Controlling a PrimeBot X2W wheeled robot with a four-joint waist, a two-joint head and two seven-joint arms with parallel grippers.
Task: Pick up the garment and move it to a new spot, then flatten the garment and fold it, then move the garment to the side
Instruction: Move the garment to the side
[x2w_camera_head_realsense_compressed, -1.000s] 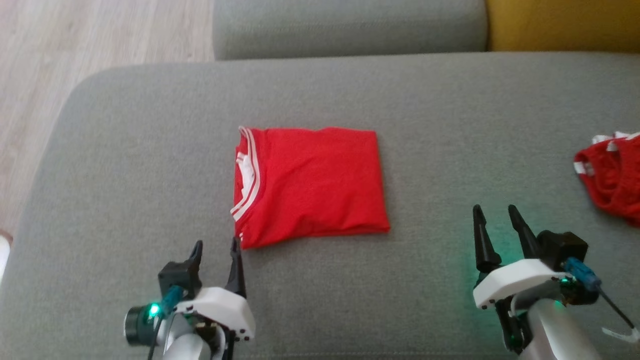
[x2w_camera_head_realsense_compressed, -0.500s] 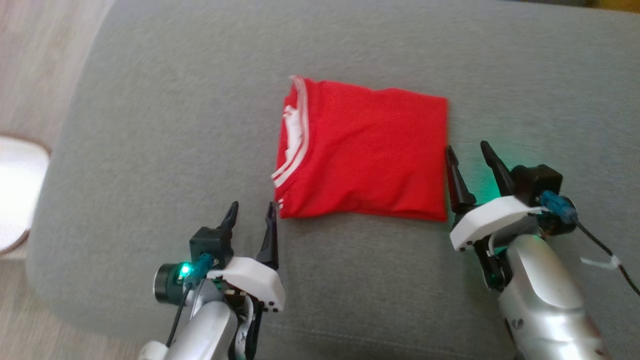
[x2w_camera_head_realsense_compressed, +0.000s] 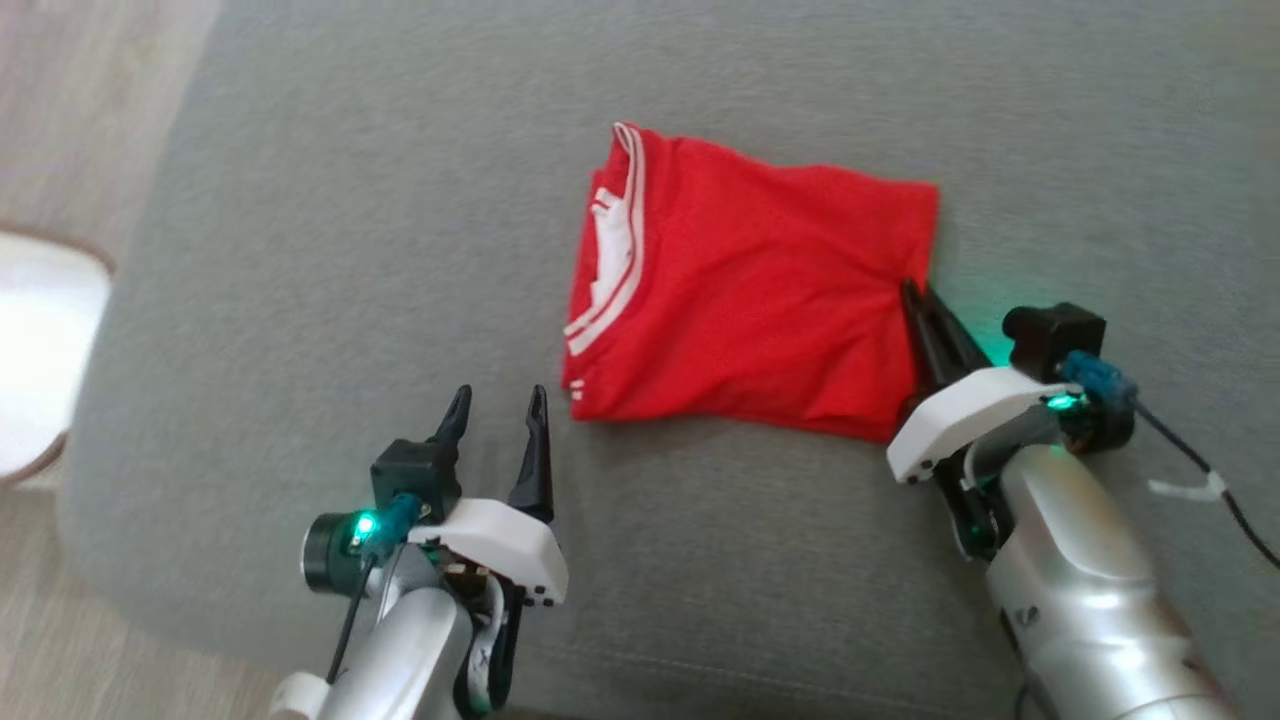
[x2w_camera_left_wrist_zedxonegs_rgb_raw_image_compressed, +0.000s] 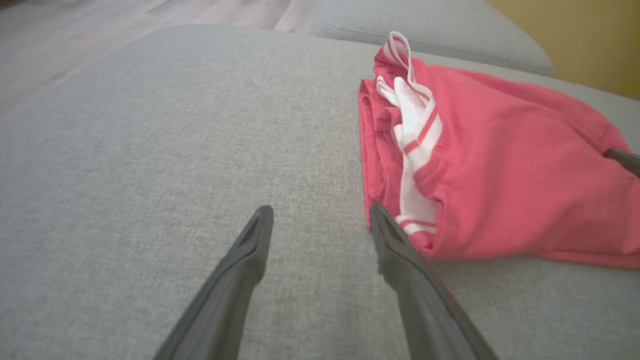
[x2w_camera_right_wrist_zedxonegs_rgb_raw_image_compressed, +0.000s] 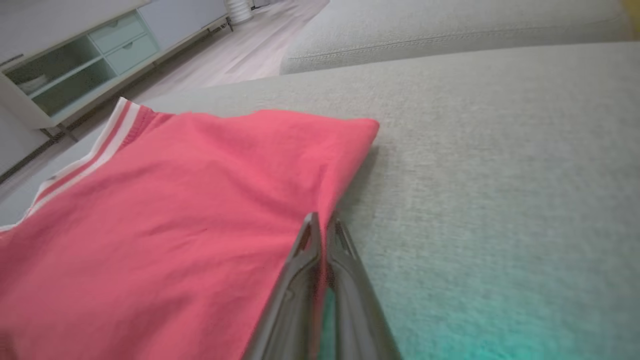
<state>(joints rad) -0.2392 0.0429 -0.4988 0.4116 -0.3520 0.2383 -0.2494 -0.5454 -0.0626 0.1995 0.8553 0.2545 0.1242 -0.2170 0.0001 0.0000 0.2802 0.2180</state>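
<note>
Right end effector (x2w_camera_head_realsense_compressed: 918, 292) newly tight on folded red garment (x2w_camera_head_realsense_compressed: 750, 290); left end effector (x2w_camera_head_realsense_compressed: 498, 392) spread

— Where is the left gripper (x2w_camera_left_wrist_zedxonegs_rgb_raw_image_compressed: 321, 210)?
— Bottom centre, its two dark fingers spread wide, with bare grey cushion (x2w_camera_left_wrist_zedxonegs_rgb_raw_image_compressed: 150, 150) between them.
— And the garment (x2w_camera_left_wrist_zedxonegs_rgb_raw_image_compressed: 500, 165)?
— It lies folded in the right half of the frame. It is red, with white striped trim bunched at its left edge. The right-hand finger's tip sits just beside its lower left corner.
— Anything else?
— A dark fingertip (x2w_camera_left_wrist_zedxonegs_rgb_raw_image_compressed: 624, 160) lies against the cloth at the right edge, and there is wooden floor (x2w_camera_left_wrist_zedxonegs_rgb_raw_image_compressed: 100, 30) upper left.
</note>
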